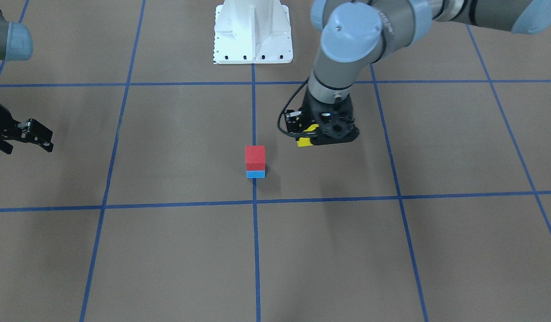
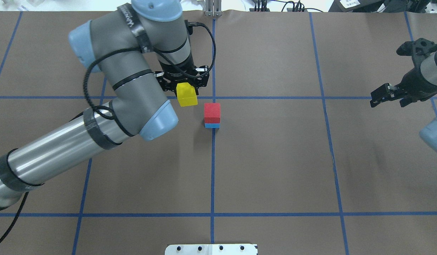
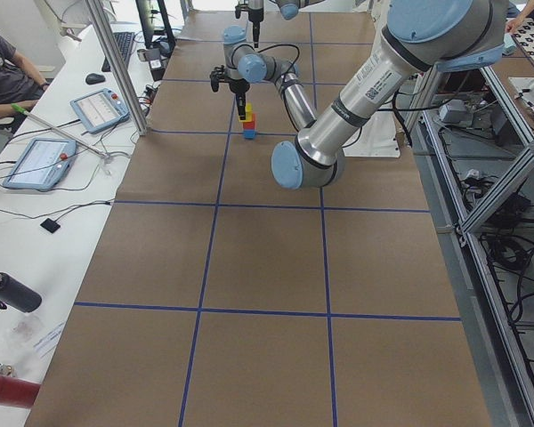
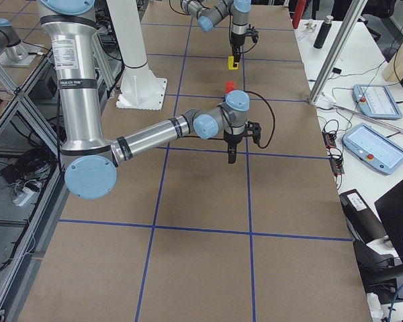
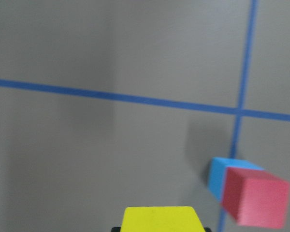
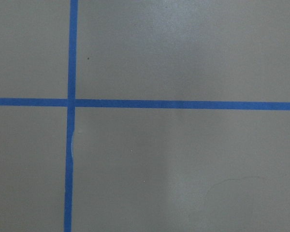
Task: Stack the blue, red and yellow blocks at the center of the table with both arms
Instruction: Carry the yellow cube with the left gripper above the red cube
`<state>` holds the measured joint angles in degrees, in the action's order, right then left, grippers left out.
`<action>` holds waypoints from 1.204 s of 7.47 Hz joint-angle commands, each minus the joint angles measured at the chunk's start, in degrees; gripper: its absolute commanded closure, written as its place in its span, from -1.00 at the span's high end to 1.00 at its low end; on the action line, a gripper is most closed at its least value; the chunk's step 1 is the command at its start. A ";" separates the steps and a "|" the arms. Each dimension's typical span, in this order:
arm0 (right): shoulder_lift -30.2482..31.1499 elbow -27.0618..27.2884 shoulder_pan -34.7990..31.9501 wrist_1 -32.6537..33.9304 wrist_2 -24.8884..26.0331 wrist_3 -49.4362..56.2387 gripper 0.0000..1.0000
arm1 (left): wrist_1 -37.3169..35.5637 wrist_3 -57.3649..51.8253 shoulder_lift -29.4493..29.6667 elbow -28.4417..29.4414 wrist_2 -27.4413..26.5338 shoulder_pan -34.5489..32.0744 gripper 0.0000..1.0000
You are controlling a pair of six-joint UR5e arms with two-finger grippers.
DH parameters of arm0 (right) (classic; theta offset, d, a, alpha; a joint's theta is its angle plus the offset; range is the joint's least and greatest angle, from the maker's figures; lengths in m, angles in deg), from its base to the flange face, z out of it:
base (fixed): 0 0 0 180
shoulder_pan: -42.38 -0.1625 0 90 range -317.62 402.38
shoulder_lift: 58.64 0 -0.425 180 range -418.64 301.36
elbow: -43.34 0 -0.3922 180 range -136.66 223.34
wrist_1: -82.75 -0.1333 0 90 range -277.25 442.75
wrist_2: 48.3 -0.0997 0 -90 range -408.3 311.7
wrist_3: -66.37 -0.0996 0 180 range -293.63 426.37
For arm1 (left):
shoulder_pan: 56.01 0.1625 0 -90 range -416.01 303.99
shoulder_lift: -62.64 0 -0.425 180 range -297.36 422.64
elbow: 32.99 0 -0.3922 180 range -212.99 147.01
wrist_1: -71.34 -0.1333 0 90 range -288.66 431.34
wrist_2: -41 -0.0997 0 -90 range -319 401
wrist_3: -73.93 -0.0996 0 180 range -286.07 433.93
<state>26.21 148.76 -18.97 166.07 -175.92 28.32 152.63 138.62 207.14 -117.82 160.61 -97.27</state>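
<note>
A red block (image 1: 255,156) sits on a blue block (image 1: 256,174) at the table's center, on a blue tape line; both also show in the overhead view, red (image 2: 212,111) above blue (image 2: 212,125). My left gripper (image 2: 186,92) is shut on a yellow block (image 2: 186,95) and holds it above the table, beside the stack on my left and slightly beyond it. The left wrist view shows the yellow block (image 5: 159,218) at the bottom edge, with the red block (image 5: 255,196) and the blue block (image 5: 221,174) lower right. My right gripper (image 2: 385,98) is open and empty, far off at the table's right side.
The white robot base (image 1: 253,33) stands at the table's near edge behind the stack. Blue tape lines (image 2: 268,97) grid the brown table. A desk with tablets (image 3: 40,160) and a seated person (image 3: 4,71) runs along the far side.
</note>
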 commanded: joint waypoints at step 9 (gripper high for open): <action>-0.47 -0.05 0.09 0.00 0.09 0.00 1.00 | 2.39 -4.31 7.81 13.39 -0.17 2.49 -1.00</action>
<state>25.77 148.72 -18.88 166.07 -175.86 28.28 155.00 134.13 215.07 -104.06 160.44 -95.01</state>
